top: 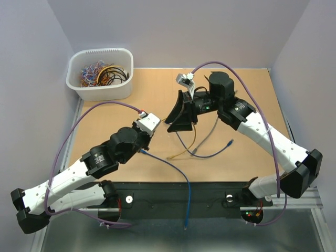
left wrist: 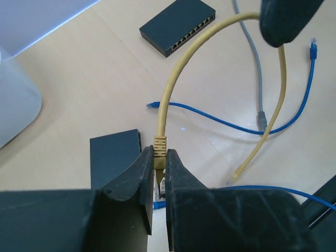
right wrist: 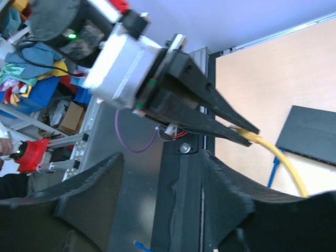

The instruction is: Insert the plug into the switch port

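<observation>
Top external view: the right end effector [top: 181,113] hangs spread wide over the bench [top: 105,126]; left wrist view: the left end effector [left wrist: 159,153] is clenched on the yellow plug [left wrist: 159,140], the switch [left wrist: 177,26] well apart beyond it; right wrist view: the right fingers [right wrist: 89,194] gape, with the plug pinched ahead of them.

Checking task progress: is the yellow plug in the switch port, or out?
Out. The left gripper pinches the yellow plug well apart from the switch.
</observation>
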